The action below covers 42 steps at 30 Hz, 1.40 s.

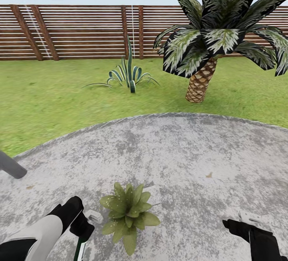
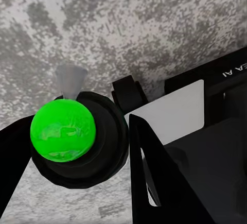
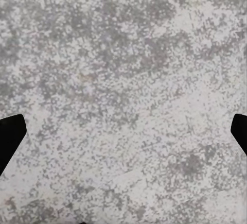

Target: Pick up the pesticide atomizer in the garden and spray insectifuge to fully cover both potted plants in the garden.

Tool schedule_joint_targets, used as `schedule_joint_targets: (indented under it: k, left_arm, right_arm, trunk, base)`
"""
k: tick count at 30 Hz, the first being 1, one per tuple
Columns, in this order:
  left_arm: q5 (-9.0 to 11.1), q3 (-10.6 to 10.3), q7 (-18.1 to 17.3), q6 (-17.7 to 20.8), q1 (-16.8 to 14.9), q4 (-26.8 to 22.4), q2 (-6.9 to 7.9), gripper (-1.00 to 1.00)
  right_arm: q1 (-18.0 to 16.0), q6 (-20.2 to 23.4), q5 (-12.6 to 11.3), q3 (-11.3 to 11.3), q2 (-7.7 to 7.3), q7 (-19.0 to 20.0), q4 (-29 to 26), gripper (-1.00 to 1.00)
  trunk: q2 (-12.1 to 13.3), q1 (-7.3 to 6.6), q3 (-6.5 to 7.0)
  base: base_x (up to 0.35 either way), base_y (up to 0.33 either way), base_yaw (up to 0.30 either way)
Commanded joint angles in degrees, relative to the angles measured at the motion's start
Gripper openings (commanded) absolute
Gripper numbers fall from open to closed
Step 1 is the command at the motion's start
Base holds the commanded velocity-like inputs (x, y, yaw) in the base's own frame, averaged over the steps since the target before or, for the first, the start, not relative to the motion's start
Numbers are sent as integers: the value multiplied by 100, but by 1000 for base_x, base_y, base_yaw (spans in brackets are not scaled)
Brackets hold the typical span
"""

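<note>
From the head view I have one potted plant [image 1: 128,213] on the grey patio [image 1: 180,153] just ahead, near the left pincer [image 1: 86,223], which grips the pesticide atomizer [image 1: 81,247], hanging low so I judge the nozzle can swing toward the leaves. Palm [image 1: 200,81] and fence [image 1: 80,33] stand far off across the lawn [image 1: 48,97].

In the left wrist view the atomizer [image 2: 77,136] sits clamped, its green top facing the camera.

In the right wrist view the right pincer [image 3: 123,131] is spread wide over bare paving, idle and clear
</note>
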Motion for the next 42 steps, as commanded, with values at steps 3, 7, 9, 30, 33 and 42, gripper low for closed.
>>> schedule_joint_targets:
  k: [3, 7, 9, 30, 33, 42]
  left_arm:
    - [-50, 18, -42, 22, 0, -11, 0, -100]
    - [-50, 18, -42, 22, 0, -11, -21, -100]
    - [-50, 18, -42, 22, 0, -11, -28, -100]
    - [-50, 42, -42, 31, 0, -20, -27, -100]
    - [-50, 44, -42, 31, 0, -20, -25, -100]
    - [-50, 44, -42, 31, 0, -20, -11, -100]
  right_arm:
    - [-6, 9, 50, -22, 3, 51, -10, 100]
    - [-6, 9, 50, -20, 3, 51, -10, 100]
    - [-6, 9, 52, -20, 3, 51, -10, 100]
    - [-6, 9, 53, -18, 3, 51, -10, 100]
    - [-6, 9, 53, -18, 3, 51, -10, 100]
    - [-6, 9, 53, -18, 3, 51, -7, 100]
  trunk:
    - [-2, 0, -4]
    - [-2, 0, -4]
    - [-2, 0, -4]
    - [-2, 0, -4]
    - [-2, 0, -4]
    - [-2, 0, -4]
  base:
    - [0, -30, 32]
    - [0, -244, 199]
    - [0, -310, 171]
    - [0, -175, 159]
    - [0, -321, 240]
    - [0, -225, 96]
